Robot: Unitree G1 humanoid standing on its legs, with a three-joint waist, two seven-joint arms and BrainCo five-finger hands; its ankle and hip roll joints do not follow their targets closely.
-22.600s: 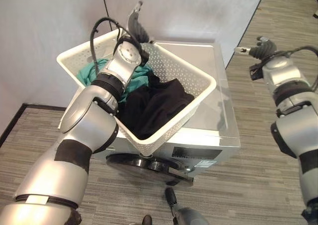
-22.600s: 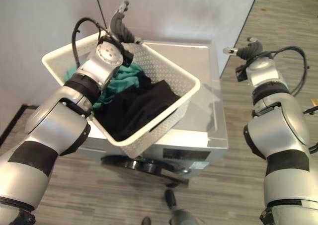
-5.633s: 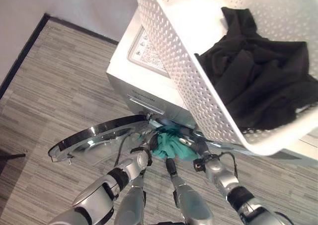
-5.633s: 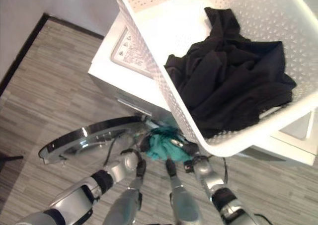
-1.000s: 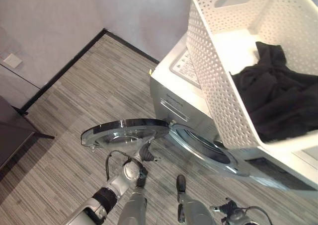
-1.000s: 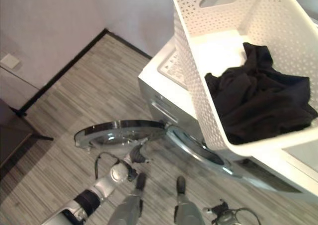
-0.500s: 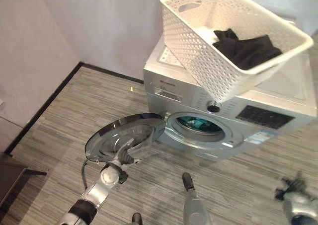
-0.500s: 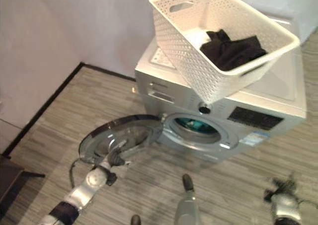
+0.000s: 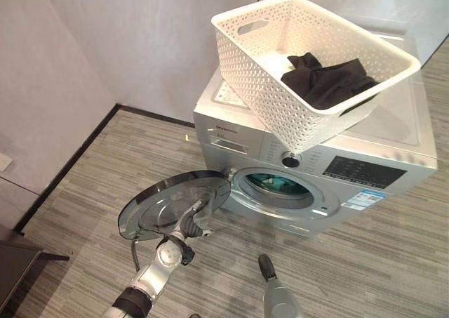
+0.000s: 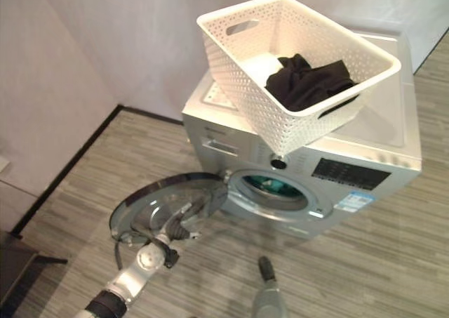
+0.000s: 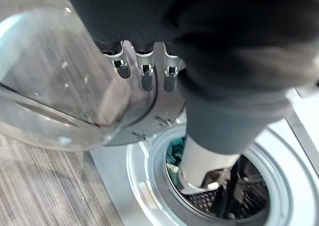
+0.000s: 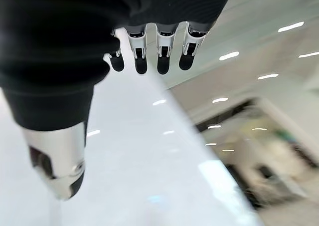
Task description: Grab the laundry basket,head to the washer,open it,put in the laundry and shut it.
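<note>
Left hand (image 9: pixel 188 224) rests straight-fingered against the inner face of the open door (image 9: pixel 168 204). Right hand (image 12: pixel 149 51) shows fingers straight, holding nothing. Beyond, teal cloth (image 9: pixel 280 184) lies in the washer (image 9: pixel 379 146) drum. Basket (image 9: pixel 266 93) sits on top with black clothes (image 9: pixel 326 79) inside. Judgement: loading step unfinished; next move, lift the black clothes into the drum, then swing the door shut.

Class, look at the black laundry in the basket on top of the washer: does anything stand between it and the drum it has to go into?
Nothing visible does. The washer door is swung wide open, with the left hand at it, and the drum opening is unblocked below the basket; teal laundry already lies inside.
</note>
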